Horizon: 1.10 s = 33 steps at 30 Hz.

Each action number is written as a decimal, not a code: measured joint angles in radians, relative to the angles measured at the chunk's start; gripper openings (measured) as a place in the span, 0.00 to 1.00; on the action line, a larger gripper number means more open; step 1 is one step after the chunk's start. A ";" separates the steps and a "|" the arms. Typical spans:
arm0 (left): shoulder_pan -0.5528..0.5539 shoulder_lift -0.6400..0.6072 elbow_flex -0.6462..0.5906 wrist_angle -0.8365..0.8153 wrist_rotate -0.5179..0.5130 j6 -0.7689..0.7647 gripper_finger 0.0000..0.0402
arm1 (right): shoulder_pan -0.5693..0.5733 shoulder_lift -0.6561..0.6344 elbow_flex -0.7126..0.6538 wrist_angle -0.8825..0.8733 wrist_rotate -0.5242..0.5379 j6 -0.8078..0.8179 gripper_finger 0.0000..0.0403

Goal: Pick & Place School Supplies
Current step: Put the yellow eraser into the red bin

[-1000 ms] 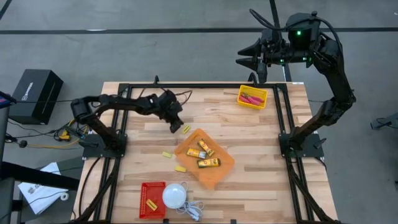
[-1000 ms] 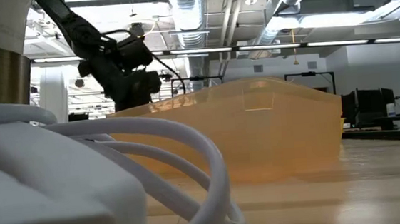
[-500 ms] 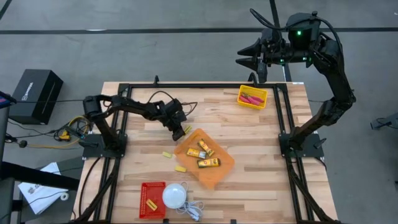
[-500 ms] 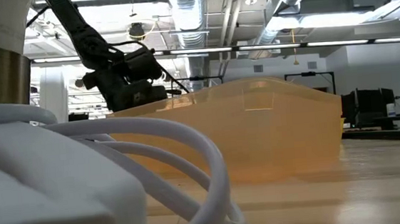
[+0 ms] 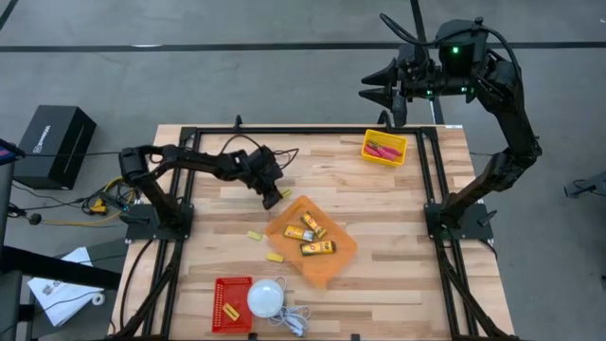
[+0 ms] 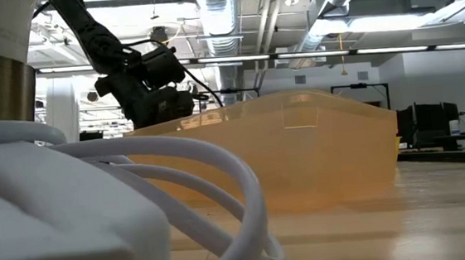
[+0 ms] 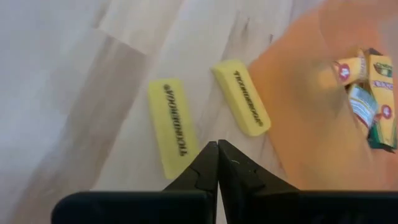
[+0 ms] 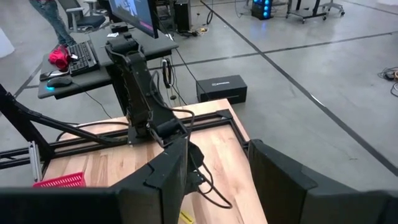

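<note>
My left gripper (image 5: 271, 192) (image 7: 217, 148) is shut, low over the table just left of the orange tray (image 5: 333, 258). Its tips point between two yellow blocks (image 7: 173, 126) (image 7: 242, 101) lying flat on the wood; I see no touch. Three orange-yellow packets (image 5: 311, 234) lie in the tray. Two more yellow blocks (image 5: 253, 236) (image 5: 275, 256) lie nearer the near edge. Red-handled scissors (image 5: 383, 149) lie in the yellow bin (image 5: 367, 150). My right gripper (image 5: 371, 92) (image 8: 217, 180) is open, held high beyond the table's far edge.
A red bin (image 5: 223, 313) with small yellow blocks and a white dome (image 5: 266, 296) with its cord (image 5: 295, 320) sit at the near edge. In the low view the cord (image 6: 178, 176) and the tray wall (image 6: 301, 158) fill the foreground. Bare wood lies right of the tray.
My left gripper moved down and toward the two yellow blocks beside the tray. It stayed shut. The blocks lie where they were.
</note>
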 joint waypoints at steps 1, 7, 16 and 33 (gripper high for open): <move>0.000 0.000 0.000 0.000 -0.008 0.001 0.00 | 0.000 0.000 0.000 0.000 0.000 0.000 0.41; 0.032 0.000 0.000 0.001 -0.046 0.016 0.00 | 0.000 0.000 0.000 0.001 0.000 0.000 0.41; 0.067 0.000 0.000 -0.001 -0.046 0.023 0.00 | 0.000 0.000 0.000 0.003 -0.012 0.007 0.41; 0.067 0.000 0.001 0.002 -0.012 0.024 0.00 | 0.000 0.000 0.000 0.004 -0.015 0.007 0.41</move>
